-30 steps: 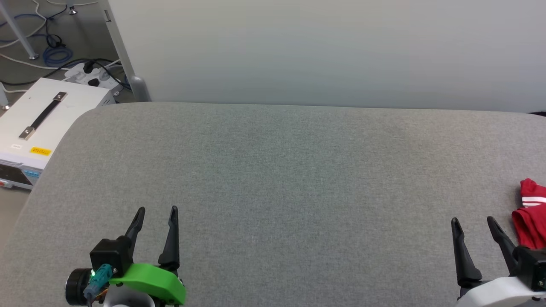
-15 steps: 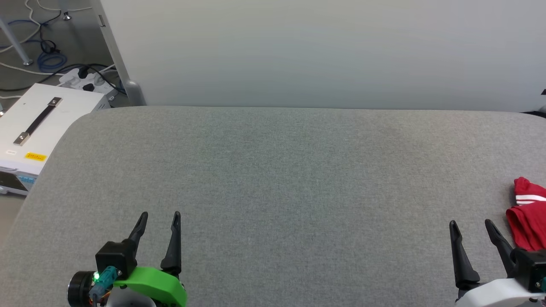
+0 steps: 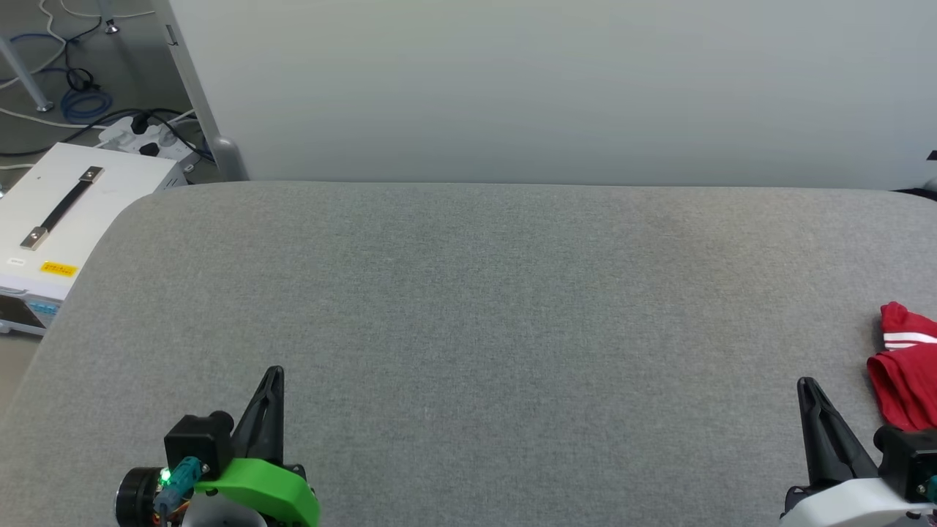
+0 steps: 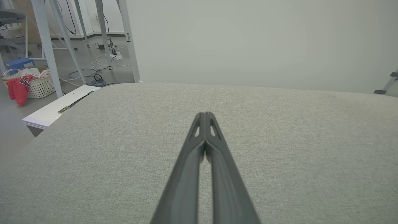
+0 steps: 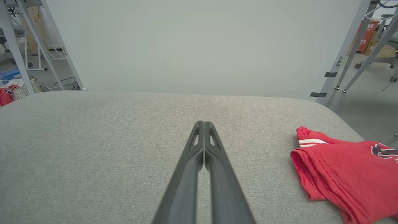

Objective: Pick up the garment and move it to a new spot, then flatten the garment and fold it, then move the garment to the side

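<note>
While both arms are held well above the grey table (image 3: 468, 293), we see the left gripper (image 3: 272, 375) w/ fingers pressed together, holding nothing. Right gripper (image 3: 806, 385): same, tips touching, empty. The garment (image 3: 906, 369) lies folded at the table's right edge, near the right gripper, apart from its fingers.

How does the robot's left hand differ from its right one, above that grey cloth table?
The left gripper sits on a bright green plastic mount; the right gripper sits on a white housing. The left gripper has bare grey fabric table around it; the right gripper has a folded red garment with white stripes lying close on its right. Shared: both have dark jaws shut, holding nothing, pointing the same way.
</note>
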